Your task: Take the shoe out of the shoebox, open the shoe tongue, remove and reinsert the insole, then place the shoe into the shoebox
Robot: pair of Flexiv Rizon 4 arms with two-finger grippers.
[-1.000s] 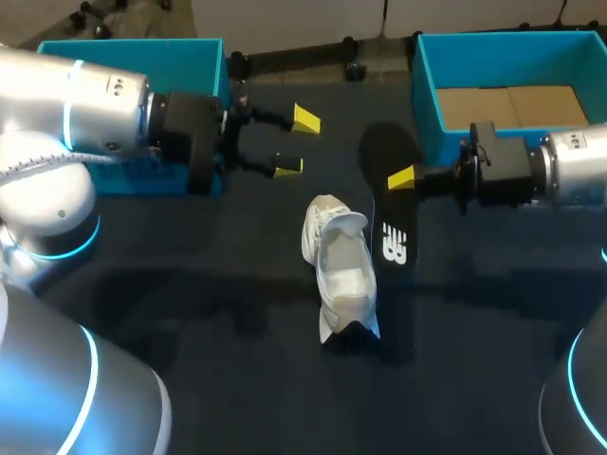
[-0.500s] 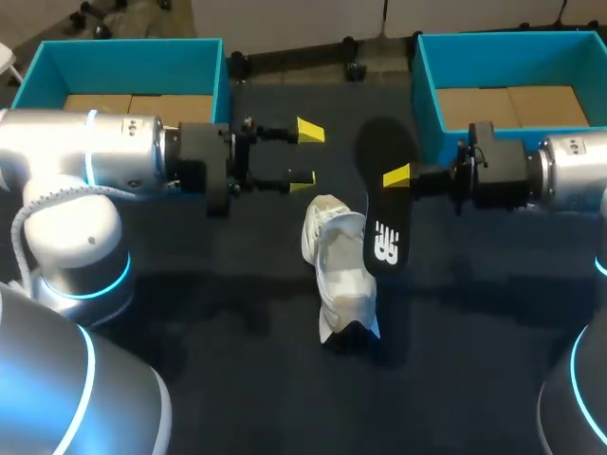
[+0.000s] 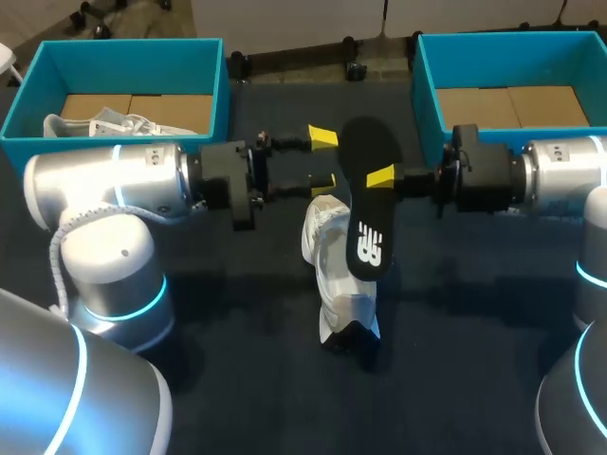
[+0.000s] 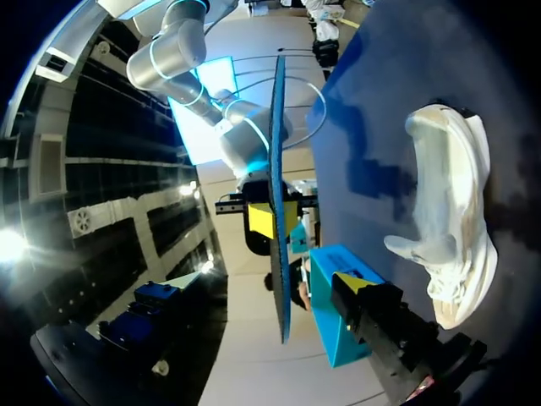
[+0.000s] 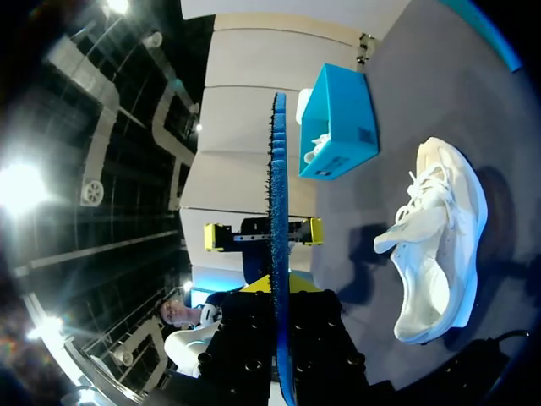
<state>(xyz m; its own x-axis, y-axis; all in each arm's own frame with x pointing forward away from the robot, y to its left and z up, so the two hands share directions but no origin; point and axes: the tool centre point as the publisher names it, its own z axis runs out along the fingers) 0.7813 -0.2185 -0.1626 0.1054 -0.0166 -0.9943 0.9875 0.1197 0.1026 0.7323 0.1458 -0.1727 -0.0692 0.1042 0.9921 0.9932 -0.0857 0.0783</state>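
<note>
Since the earlier frames your left arm has swung in from nine o'clock, bringing the left fingers point(image 3: 321, 137) just beside the insole point(image 3: 365, 204), and your right arm has carried that insole toward the middle of the desk point(image 3: 237, 379). Left fingers stand open, both tips at nine o'clock of the insole's broad forefoot; contact cannot be confirmed. Right fingers point(image 3: 381, 176) are clamped on the insole from three o'clock, about mid-length, holding it off the desk with its printed heel end over the shoe point(image 3: 343, 280). That shoe rests on the desk at six o'clock of the insole, its opening facing up. Judgement: the insole is held above the opening so it can be fed back in, and the open left fingers are placed to steady or take the forefoot. At one o'clock the right shoebox point(image 3: 422, 95) shows a bare cardboard floor, ready for the return. At ten o'clock the left shoebox point(image 3: 123, 47) holds a second shoe point(image 3: 95, 123).
</note>
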